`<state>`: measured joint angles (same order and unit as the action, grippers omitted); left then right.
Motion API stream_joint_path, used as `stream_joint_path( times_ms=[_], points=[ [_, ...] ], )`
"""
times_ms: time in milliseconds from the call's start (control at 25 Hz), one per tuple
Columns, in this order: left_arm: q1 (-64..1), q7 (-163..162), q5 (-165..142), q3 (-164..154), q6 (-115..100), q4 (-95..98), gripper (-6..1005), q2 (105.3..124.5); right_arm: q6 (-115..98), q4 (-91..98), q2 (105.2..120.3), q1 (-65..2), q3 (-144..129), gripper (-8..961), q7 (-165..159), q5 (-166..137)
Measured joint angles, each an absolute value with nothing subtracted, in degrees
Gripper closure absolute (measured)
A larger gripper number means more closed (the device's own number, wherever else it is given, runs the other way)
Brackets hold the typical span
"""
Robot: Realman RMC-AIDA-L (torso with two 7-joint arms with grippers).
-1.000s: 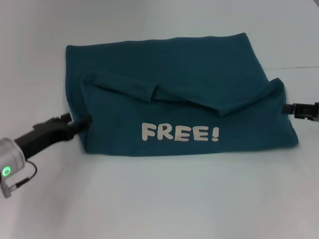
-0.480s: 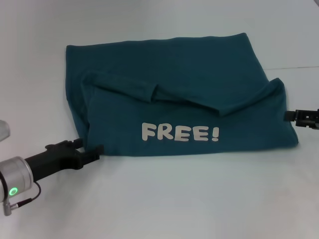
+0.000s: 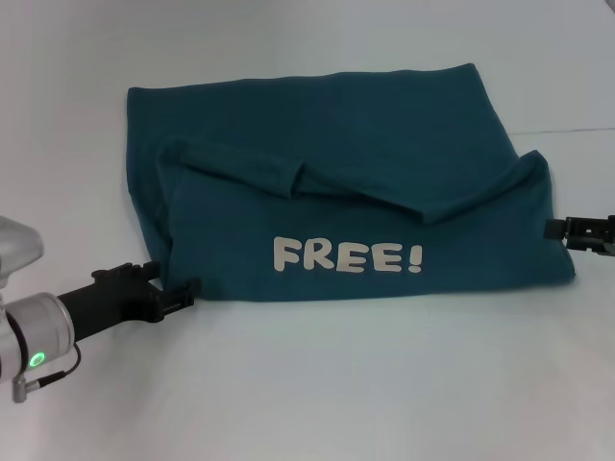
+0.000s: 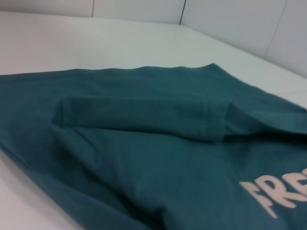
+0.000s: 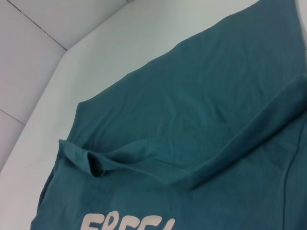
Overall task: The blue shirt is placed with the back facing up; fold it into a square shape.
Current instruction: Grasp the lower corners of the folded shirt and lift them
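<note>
Left claw, at the blue shirt's 8 o'clock corner: fingers open. Right claw, at 3 o'clock: partly open. Grip both near corners evenly before folding.

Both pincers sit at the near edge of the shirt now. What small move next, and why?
Probably close the left pincer on the near left corner of the blue shirt and the right pincer on the right edge: the printed half is folded up, but the bundle is wide, not square.

Bench: white, plain. Holds 1 blue shirt, folded over itself, cream "FREE!" lettering facing up.
</note>
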<state>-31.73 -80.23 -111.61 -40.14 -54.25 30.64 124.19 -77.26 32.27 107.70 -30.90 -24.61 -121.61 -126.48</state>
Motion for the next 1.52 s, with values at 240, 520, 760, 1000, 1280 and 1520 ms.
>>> stream_joint_path(
  times_ms=[240, 520, 760, 1000, 1280, 1520],
  points=[
    [-32.41, -79.45, -111.54, -43.08, -51.57, 30.24, 266, 124.27, -76.97, 32.12, 107.74, -30.55, -24.58, 312, -121.63, -126.46],
    [-32.89, -79.33, -111.97, -44.45, -51.50, 30.00, 266, 124.28, -76.79, 32.08, 107.89, -30.22, -24.37, 312, -121.64, -126.46],
    [-32.88, -79.30, -112.02, -44.97, -51.56, 29.97, 309, 124.28, -76.77, 32.22, 107.99, -30.11, -24.34, 313, -121.64, -126.47],
    [-32.96, -79.39, -112.04, -46.09, -50.50, 29.97, 362, 124.37, -76.77, 32.41, 108.07, -30.12, -24.17, 314, -121.64, -126.39],
    [-33.12, -80.50, -112.10, -47.28, -49.49, 30.44, 422, 124.37, -76.80, 32.50, 108.09, -30.15, -24.08, 314, -121.64, -126.23],
    [-33.36, -80.75, -112.13, -47.29, -49.48, 30.73, 603, 124.32, -76.82, 32.52, 108.12, -30.15, -23.95, 315, -121.63, -126.15]
  ],
)
